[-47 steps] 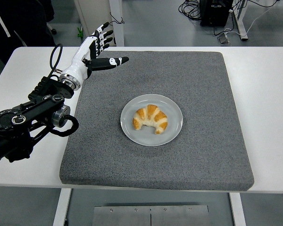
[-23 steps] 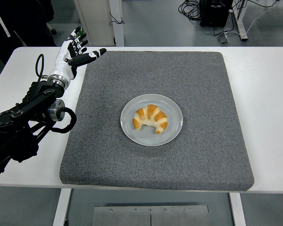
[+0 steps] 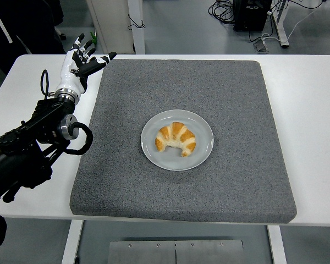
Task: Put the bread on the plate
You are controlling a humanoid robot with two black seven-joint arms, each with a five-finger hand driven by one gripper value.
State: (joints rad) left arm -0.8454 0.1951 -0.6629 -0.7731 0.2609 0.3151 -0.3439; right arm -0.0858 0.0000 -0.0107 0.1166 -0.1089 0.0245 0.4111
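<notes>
Well apart, bread on plate, left hand off mat's edge

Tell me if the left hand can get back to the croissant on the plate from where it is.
Probably yes. The left hand is open and empty at the mat's far left corner, and only bare mat lies between it and the croissant on the plate.

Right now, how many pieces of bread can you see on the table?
1. A single croissant lies on the grey plate in the middle of the grey mat. Nothing on the table could hide another. The left hand is empty.
</notes>
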